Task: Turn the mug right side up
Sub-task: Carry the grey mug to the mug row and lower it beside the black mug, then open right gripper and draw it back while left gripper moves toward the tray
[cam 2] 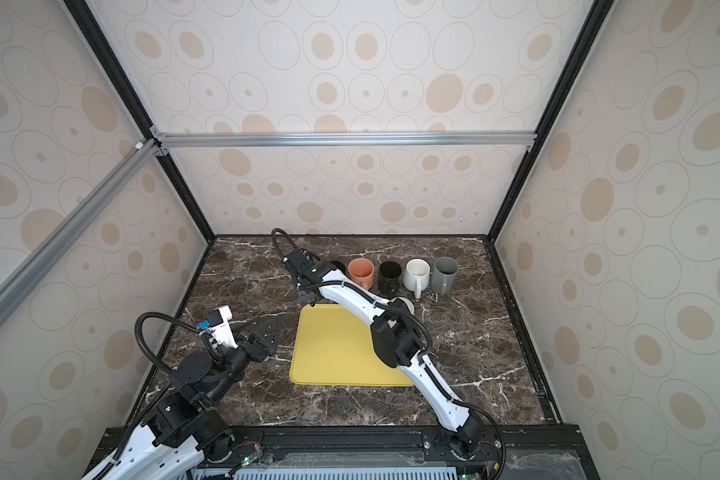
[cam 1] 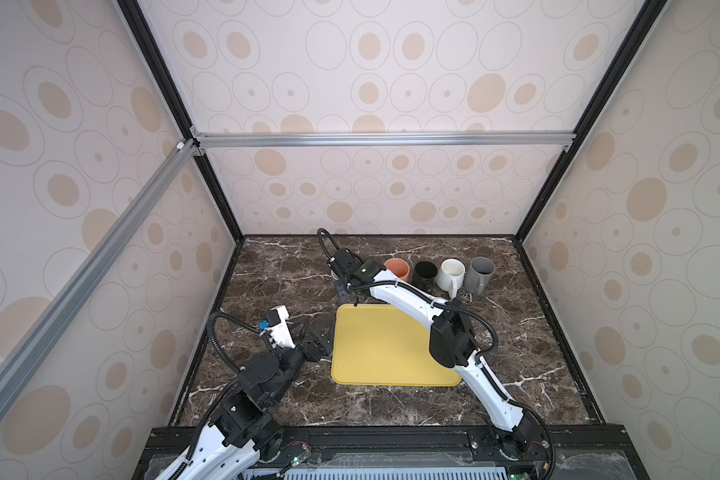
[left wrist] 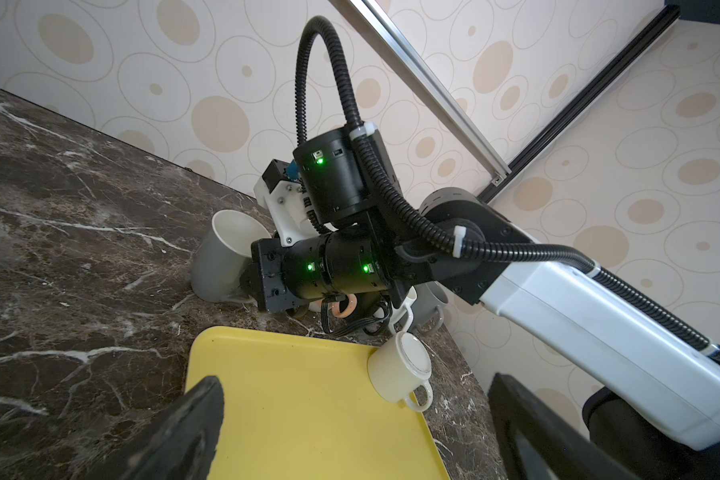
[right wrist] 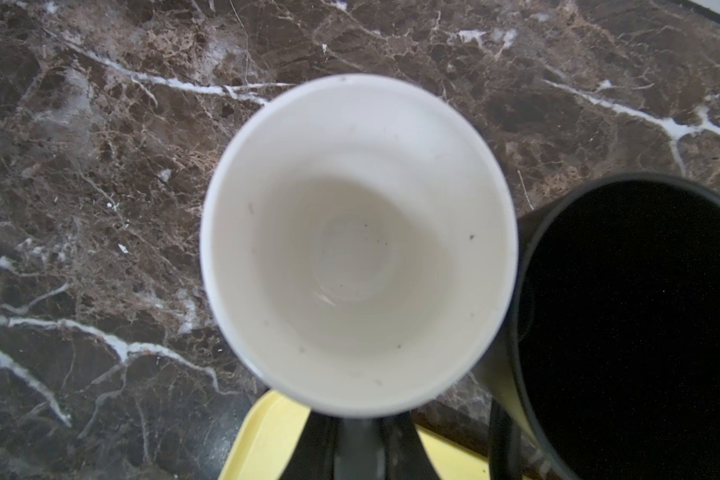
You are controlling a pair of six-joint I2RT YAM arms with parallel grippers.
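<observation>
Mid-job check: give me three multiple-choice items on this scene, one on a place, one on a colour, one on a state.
1. Where is the upside-down cream mug? A by the tray's far right corner; B mid-tray; C held aloft.
2. The tray's colour? A blue; B yellow; C red.
3. The left end effector? A shut on a mug; B shut on the tray; C open.
Key: 1A, it sits base-up at that corner; 2B, plainly yellow; 3C, its fingers stand wide apart.

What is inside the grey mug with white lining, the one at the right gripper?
Nothing. The grey mug shows a bare white bottom with only a few tiny dark specks. The table directly under it is covered.
</observation>
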